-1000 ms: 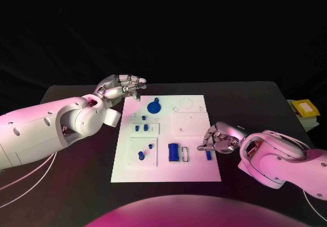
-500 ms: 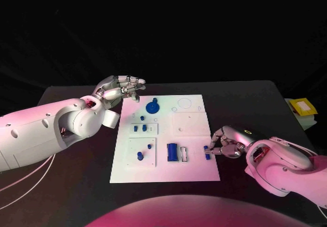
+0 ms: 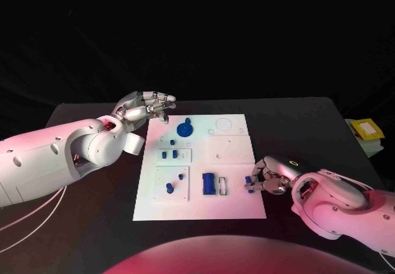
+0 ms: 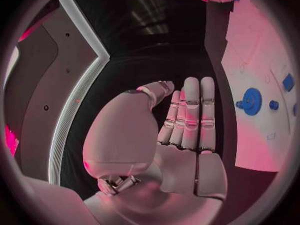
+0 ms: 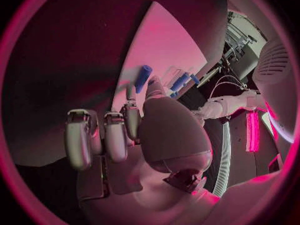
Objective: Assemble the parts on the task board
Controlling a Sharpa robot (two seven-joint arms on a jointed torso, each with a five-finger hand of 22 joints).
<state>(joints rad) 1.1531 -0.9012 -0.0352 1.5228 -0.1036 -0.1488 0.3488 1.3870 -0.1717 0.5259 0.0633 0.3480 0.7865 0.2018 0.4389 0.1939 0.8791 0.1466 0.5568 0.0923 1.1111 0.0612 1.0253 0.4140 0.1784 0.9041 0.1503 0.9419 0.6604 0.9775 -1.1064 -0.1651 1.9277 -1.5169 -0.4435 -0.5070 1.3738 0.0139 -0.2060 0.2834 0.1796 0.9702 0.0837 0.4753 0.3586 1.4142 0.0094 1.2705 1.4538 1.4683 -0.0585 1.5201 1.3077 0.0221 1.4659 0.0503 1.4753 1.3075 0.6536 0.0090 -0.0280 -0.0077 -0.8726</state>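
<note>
Blue and peg-shaped, a small part [image 3: 250, 184] lies not yet gripped at the fingertips of the right hand [image 3: 269, 178] at the right edge of the white task board [image 3: 233, 149], just right of the outlined slot [image 3: 222, 186] and the blue block [image 3: 209, 183] beside it, so the move toward a seat is judged to run leftward from that hand, which is much the nearer. Kept well apart at the board's far left corner, near the round blue disc [image 3: 186, 128], the left hand [image 3: 148, 106] is held flat with fingers pressed together and nothing in it, above the matte black bench [image 3: 99, 228].
</note>
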